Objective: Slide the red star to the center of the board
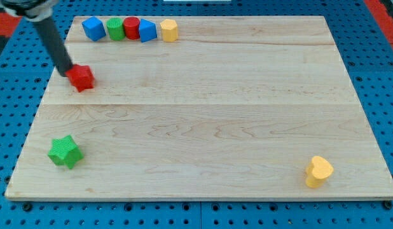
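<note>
The red star lies near the board's upper left. My tip rests at its left edge, touching or almost touching it; the dark rod slants up to the view's top left. The wooden board fills most of the view, and its center is far to the right of and below the star.
A row at the top left holds a blue block, a green block, a red cylinder, a blue block and a yellow block. A green star lies at the lower left, a yellow heart at the lower right.
</note>
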`<action>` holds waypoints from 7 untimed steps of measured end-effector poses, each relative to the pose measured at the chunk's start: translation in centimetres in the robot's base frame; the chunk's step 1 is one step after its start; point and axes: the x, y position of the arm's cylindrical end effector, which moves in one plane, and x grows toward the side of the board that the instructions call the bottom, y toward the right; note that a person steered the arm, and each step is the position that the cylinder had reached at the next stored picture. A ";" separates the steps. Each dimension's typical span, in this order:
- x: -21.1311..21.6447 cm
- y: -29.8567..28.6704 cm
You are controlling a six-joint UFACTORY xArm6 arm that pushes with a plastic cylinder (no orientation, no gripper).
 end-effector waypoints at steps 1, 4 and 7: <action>2.8 3.4; 4.4 12.1; 5.9 17.8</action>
